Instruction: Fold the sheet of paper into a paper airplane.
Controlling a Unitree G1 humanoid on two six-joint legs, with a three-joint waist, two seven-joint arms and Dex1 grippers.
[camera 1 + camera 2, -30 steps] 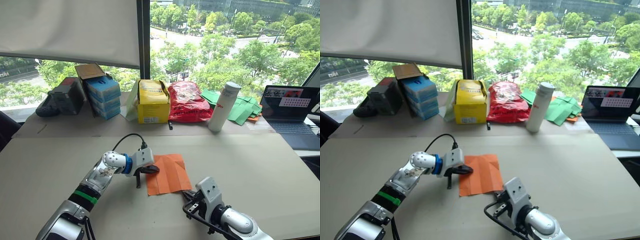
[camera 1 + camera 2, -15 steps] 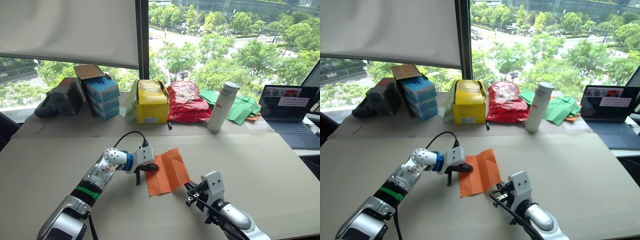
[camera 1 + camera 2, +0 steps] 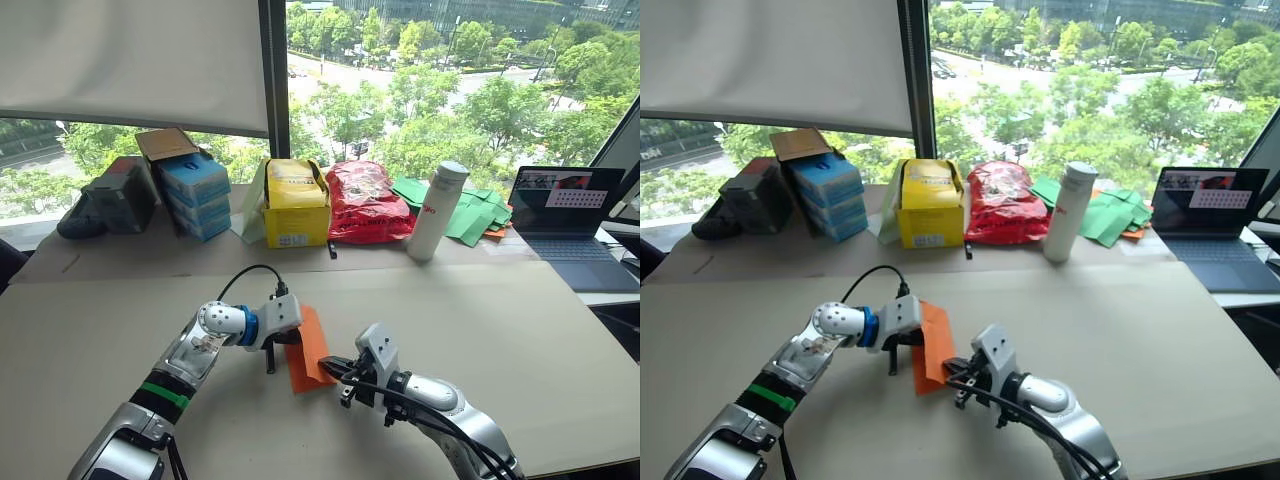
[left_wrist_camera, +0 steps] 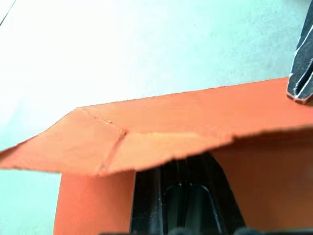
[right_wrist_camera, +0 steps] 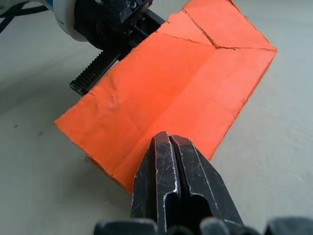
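On beige table: thin orange creased paper sheet now folded upright; right gripper moved in, fingers pressed together; left gripper's shut fingers resting on sheet, inside the fold.

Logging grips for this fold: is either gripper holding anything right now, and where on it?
The right gripper is shut on the sheet of paper, pinching its near edge. The left gripper's shut fingers only rest on it, inside the fold.

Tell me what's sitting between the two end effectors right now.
The sheet of paper, folded partway over, lies between the left end effector and right end effector, per the left eye view.
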